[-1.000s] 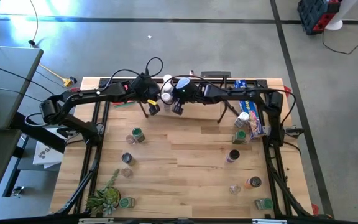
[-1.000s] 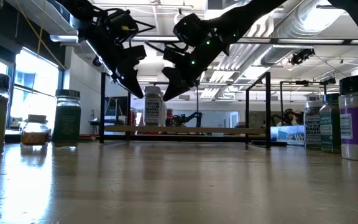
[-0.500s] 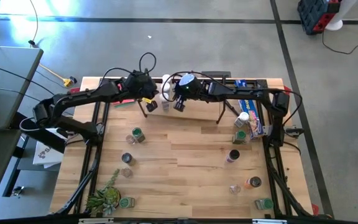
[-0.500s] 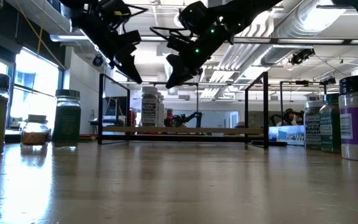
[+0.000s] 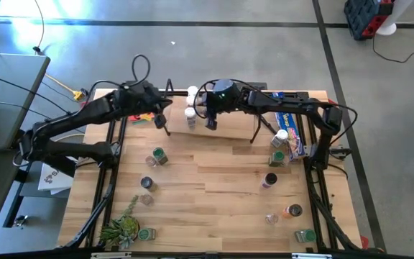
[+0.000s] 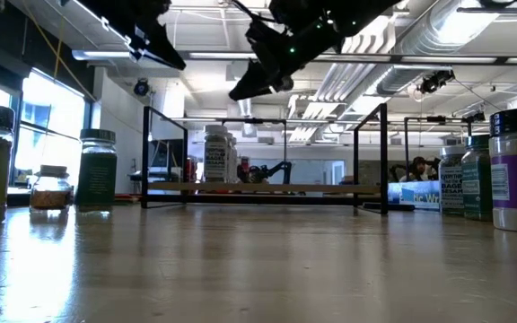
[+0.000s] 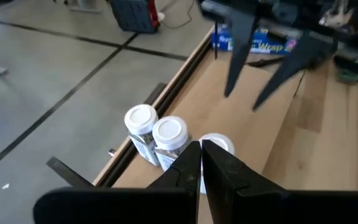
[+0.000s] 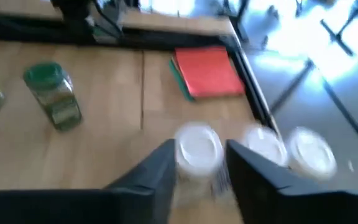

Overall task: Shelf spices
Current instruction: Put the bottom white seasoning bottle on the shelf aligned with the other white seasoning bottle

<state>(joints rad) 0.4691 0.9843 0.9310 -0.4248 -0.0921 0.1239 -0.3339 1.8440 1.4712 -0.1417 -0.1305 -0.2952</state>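
Observation:
Three white-capped spice jars (image 7: 168,132) stand upright on the shelf's wooden board (image 6: 267,187), between its black wire uprights, at the table's far edge (image 5: 190,114). My left gripper (image 7: 201,155) is shut and hangs above and to the left of them (image 6: 170,56). My right gripper (image 8: 199,163) is open and hangs above the shelf (image 6: 258,88). In its wrist view the nearest jar (image 8: 197,148) shows below, between its fingers. More spice jars (image 5: 158,156) stand about the table.
Loose jars stand at the table's left (image 5: 146,183) and right (image 5: 270,180), with some near the front corners (image 5: 305,236). A blue box (image 5: 293,131) lies at the right, a green plant (image 5: 121,229) at the front left, and a red square (image 8: 207,71) left of the shelf.
Both grippers have risen from the jars on the shelf. My left gripper has also drawn back toward the table's left edge. The jars stay upright on the board.

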